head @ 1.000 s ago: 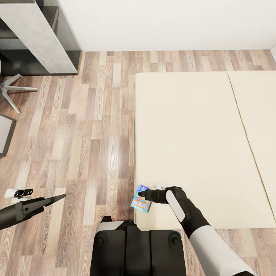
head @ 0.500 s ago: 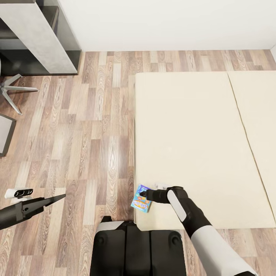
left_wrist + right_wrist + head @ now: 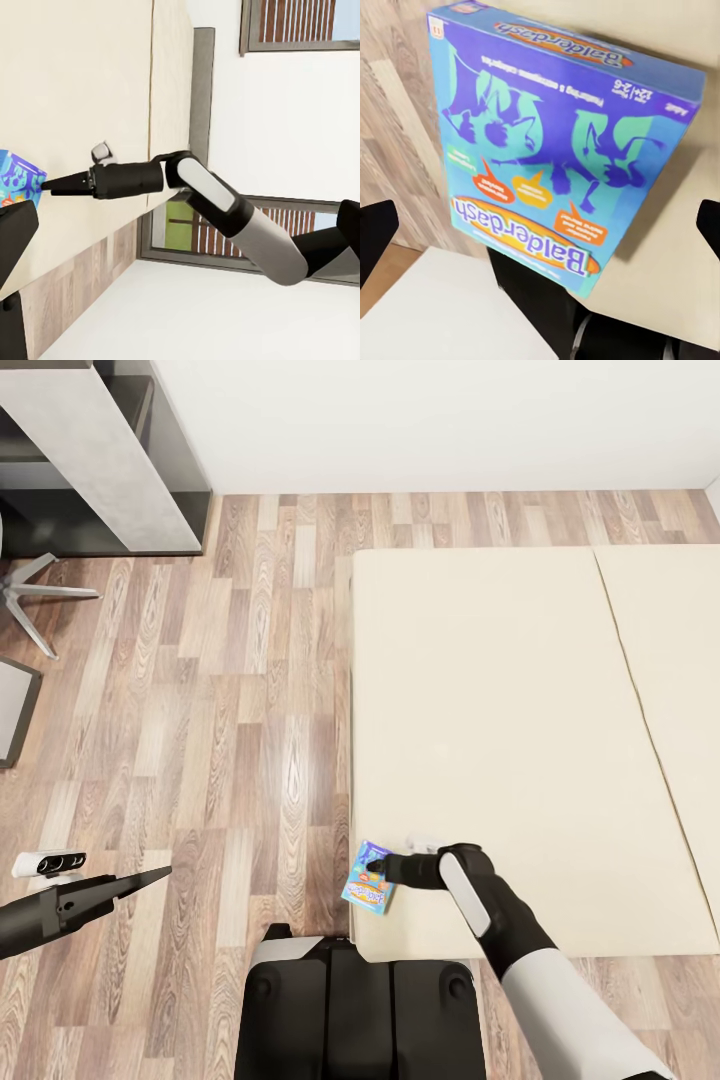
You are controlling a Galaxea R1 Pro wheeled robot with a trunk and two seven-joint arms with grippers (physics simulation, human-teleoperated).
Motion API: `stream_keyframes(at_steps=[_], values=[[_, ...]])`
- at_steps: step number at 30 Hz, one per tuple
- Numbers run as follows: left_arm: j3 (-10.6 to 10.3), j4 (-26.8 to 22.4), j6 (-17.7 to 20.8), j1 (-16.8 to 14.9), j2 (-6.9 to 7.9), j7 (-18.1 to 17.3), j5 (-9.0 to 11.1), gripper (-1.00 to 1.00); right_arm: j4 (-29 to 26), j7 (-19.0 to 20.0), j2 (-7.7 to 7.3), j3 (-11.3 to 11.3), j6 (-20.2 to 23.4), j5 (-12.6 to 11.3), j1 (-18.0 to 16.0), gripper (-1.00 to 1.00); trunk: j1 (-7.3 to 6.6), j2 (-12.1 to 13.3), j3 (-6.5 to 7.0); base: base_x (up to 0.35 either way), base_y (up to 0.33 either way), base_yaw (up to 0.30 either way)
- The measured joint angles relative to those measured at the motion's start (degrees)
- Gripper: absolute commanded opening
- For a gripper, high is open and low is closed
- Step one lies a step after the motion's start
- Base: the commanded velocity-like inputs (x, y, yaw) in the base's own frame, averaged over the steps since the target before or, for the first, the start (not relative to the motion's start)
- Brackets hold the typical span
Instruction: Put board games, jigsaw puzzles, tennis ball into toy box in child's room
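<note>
Balderdash board game [image 3: 368, 877] lies at the bed [image 3: 520, 740] corner, directly off my right end effector [image 3: 374, 867], overhanging the edge toward the floor. Its long axis runs along the fingers' reach, title end nearer me. I'm at the grasp step: fingers apart, straddling it, unclosed. Next I'd close, then lift. Left end effector [image 3: 150, 878] hangs idle, seemingly together.

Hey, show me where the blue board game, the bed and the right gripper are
Blue board game [image 3: 562, 142], right wrist view, middle of its printed front.
Bed [image 3: 500, 710], head view, bare cream mattress.
Right gripper [image 3: 375, 868], head view, between its fingertips at the game.
</note>
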Motion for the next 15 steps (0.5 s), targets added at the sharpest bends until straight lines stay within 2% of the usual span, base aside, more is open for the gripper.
stream_keyframes(at_steps=[15], values=[[0.0, 0.0, 0.0, 0.1, 0.00, 0.0, 0.0, 1.00, -8.7, 0.1, -0.24, -1.6, 3.4, 0.0, 1.5, 1.00, 0.00, 0.0, 0.79, 0.000, 0.000, 0.000]])
